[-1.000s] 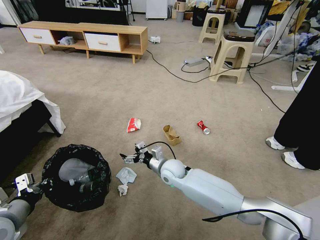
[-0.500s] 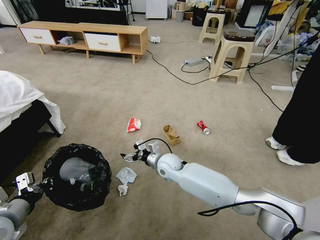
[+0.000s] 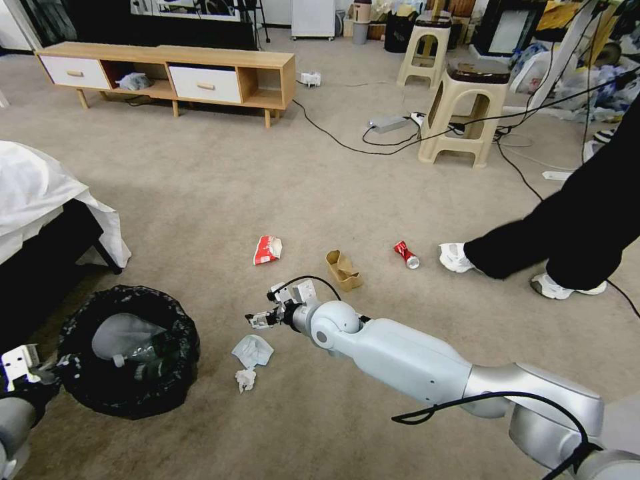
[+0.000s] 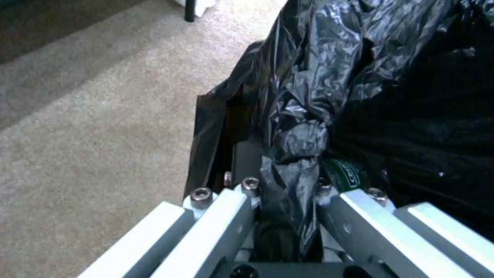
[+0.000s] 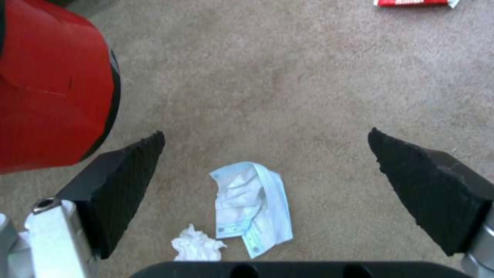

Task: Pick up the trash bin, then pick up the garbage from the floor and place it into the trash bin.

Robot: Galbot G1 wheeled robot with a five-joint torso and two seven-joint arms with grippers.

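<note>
Black liner: the crinkled bag folded over the trash bin is pinched between the fingers of my left gripper; the bin sits at the lower left of the head view, beside the dark bed base with its white sheet.
Bin contents: a clear crushed bottle lies inside; the left wrist view shows a bit of green label against the bag.
Right gripper: my right arm reaches out low over the carpet, fingers spread wide and holding nothing.
Below the right gripper: a pale blue-white wrapper and a crumpled white tissue lie just beside each other on the carpet, framed between the two black pads in the right wrist view.
Other garbage: a red-white snack wrapper, a crumpled brown paper box and a crushed red can lie in a loose row farther out on the floor, apart from one another.
Person: a white shoe rests close to the can; I cannot tell whether they touch.
</note>
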